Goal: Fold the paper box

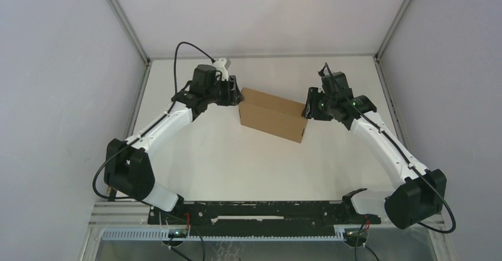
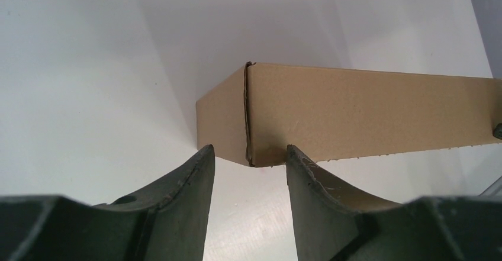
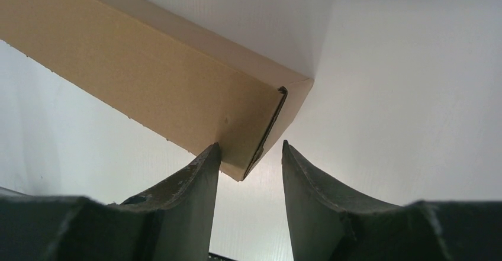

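Observation:
The paper box (image 1: 272,116) lies folded shut as a plain brown block, set at a slant in the middle of the white table. My left gripper (image 1: 237,96) is at its far left corner and my right gripper (image 1: 307,112) at its right end. In the left wrist view the box (image 2: 367,113) shows a corner seam just beyond my left gripper (image 2: 248,151), whose jaws stand apart with the box's corner between their tips. In the right wrist view a corner of the box (image 3: 136,77) points at my right gripper (image 3: 250,144), also open, with one fingertip (image 3: 214,151) against the box's face.
Grey walls close the table (image 1: 237,166) in on the left, right and back. A black rail (image 1: 260,210) with both arm bases runs along the near edge.

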Controlling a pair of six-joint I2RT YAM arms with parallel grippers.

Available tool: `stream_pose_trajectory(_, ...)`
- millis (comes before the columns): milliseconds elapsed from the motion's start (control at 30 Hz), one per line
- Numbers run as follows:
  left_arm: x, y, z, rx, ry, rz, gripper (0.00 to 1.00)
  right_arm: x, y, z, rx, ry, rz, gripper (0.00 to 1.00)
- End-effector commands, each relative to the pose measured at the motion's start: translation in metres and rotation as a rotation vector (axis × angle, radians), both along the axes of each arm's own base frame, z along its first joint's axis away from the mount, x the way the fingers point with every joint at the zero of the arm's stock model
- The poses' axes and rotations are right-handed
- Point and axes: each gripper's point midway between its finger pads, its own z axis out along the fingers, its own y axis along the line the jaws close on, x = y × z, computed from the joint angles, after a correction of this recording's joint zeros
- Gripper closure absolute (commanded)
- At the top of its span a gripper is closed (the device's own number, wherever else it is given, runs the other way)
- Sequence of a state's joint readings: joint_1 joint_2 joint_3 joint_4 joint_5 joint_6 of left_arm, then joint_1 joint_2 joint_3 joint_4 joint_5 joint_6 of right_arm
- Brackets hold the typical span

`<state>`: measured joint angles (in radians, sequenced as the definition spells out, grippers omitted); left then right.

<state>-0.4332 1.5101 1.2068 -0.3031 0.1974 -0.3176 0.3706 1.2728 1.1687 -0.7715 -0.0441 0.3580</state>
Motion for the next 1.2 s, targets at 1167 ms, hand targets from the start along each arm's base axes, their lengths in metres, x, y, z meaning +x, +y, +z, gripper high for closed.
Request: stream_pose_trajectory(1167, -0.123, 0.022, -0.078, -0.069, 0.151, 0.072, 0.46, -0.064, -0.009, -0.082, -0.032, 0.098, -0.026, 0.54)
